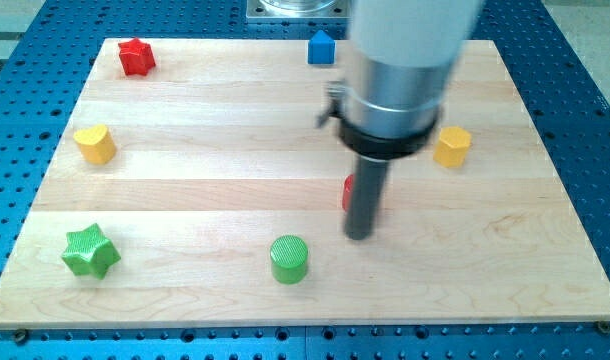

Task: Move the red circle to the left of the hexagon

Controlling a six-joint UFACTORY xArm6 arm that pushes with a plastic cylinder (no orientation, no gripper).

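The red circle (349, 193) is mostly hidden behind my rod, near the board's middle; only a red sliver shows at the rod's left. My tip (359, 236) rests on the board just below the red circle, touching or nearly touching it. The yellow hexagon (451, 146) sits at the view's right, above and to the right of the red circle.
A green circle (289, 259) lies at the bottom centre, left of my tip. A green star (90, 250) is at the bottom left, a yellow heart (94, 144) at the left, a red star (136, 57) at the top left, a blue block (321, 47) at the top centre.
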